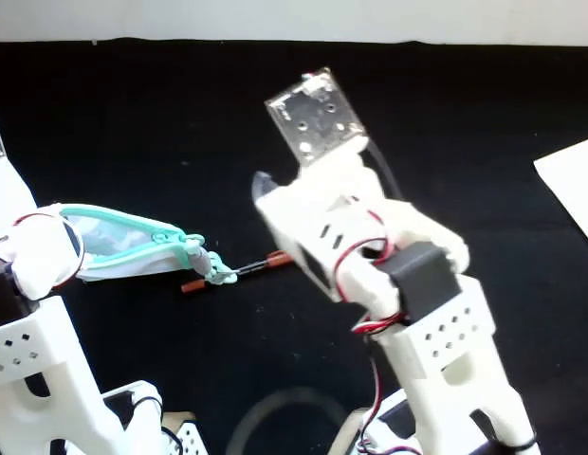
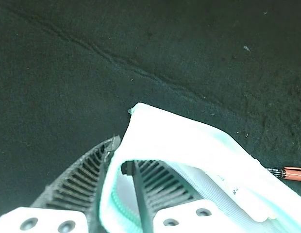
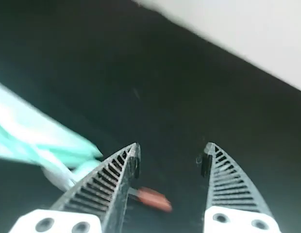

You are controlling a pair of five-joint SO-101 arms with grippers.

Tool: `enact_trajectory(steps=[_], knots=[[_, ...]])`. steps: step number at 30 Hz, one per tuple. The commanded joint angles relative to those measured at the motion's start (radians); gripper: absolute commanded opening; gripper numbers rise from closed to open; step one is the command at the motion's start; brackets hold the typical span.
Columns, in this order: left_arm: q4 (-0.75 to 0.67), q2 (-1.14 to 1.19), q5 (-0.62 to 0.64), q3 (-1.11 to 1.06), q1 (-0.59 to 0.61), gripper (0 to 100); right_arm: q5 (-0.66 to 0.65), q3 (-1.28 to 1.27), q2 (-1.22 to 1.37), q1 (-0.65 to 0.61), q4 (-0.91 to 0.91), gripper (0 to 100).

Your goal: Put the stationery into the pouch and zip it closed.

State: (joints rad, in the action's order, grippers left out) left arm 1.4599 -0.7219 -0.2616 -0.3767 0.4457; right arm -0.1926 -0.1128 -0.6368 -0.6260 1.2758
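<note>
A white pouch point(image 1: 123, 248) with a teal zipper lies on the black table at the left, its mouth gaping. My left gripper point(image 1: 78, 254) is shut on one end of it; in the left wrist view the pouch's rim point(image 2: 189, 141) is pinched in the left gripper point(image 2: 122, 155). A pen point(image 1: 239, 271) with orange-red ends lies just past the pouch's zipper end and shows as the pen point(image 2: 289, 172) beyond the fabric. My right gripper point(image 3: 170, 158) hangs open and empty above the pen's orange end point(image 3: 151, 198), with the pouch point(image 3: 34, 141) off to one side. From above, the right gripper point(image 1: 264, 190) hovers over the table's middle.
A white sheet point(image 1: 574, 180) lies at the table's right edge. The black cloth point(image 1: 161, 123) spreads behind the pouch up to a pale wall. The arms' bases stand along the near edge.
</note>
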Motion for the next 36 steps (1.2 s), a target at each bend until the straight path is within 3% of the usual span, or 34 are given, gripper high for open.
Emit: enact_trajectory(steps=[1, 4, 12, 19, 25, 36], knots=[[-0.029, 0.013, 0.017, -0.013, 0.021, 1, -0.222, -0.11, -0.03, 0.024, 0.077, 21.4], [-0.049, 0.013, 0.046, -0.013, 0.071, 1, -0.305, -0.311, -0.031, 0.028, -0.016, 25.0], [-0.043, 0.013, 0.048, -0.015, 0.101, 1, -0.408, -0.728, -0.019, -0.004, -0.519, 29.3], [-0.041, 0.013, 0.048, -0.013, 0.101, 1, -0.474, -0.885, -0.015, -0.11, -0.713, 29.3], [-0.046, 0.013, 0.046, -0.016, 0.177, 1, -0.601, -0.835, 0.205, -0.148, -0.757, 29.3], [-0.049, 0.013, 0.043, -0.015, 0.177, 1, -0.715, -0.518, 0.664, -0.145, -0.774, 29.3]])
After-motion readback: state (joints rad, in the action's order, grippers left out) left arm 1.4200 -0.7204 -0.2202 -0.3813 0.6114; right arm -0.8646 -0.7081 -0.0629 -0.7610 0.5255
